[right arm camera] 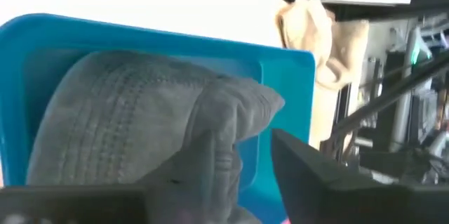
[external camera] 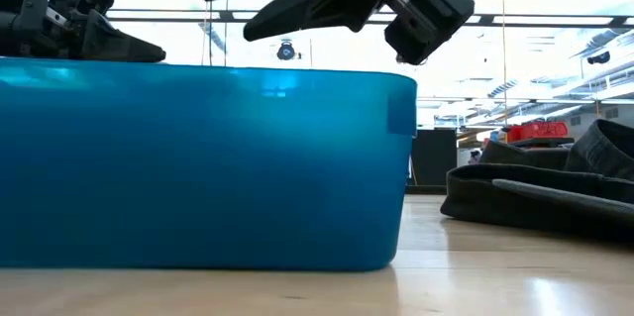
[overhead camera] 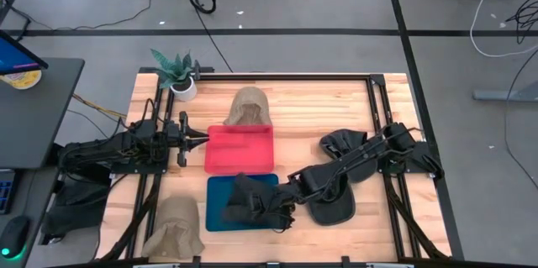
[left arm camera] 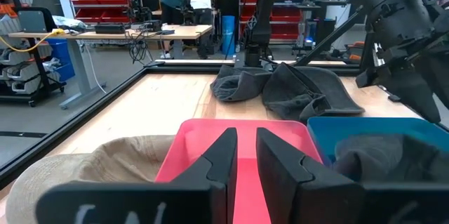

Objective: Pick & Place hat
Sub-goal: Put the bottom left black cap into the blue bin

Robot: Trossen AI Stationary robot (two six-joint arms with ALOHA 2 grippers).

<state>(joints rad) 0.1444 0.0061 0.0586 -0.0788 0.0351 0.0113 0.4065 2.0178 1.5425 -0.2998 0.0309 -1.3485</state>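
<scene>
A dark grey hat [overhead camera: 249, 201] lies inside the blue tray [overhead camera: 217, 218]. In the right wrist view the hat [right arm camera: 133, 112] covers the left and middle of the tray [right arm camera: 280, 69]. My right gripper [overhead camera: 277, 207] hovers open just above it, its fingers [external camera: 297, 4] higher than the tray's rim [external camera: 198, 73] in the low view. The tray wall hides the hat there. My left gripper [overhead camera: 202, 139] waits slightly open at the left edge of the red tray [overhead camera: 239, 163], pointing across it [left arm camera: 246, 150].
One tan hat [overhead camera: 250, 107] lies at the far edge of the red tray, another [overhead camera: 175, 228] at the near left corner. Two dark hats [overhead camera: 345, 144] [overhead camera: 334, 207] lie under the right arm. A potted plant [overhead camera: 178, 75] stands at the far left.
</scene>
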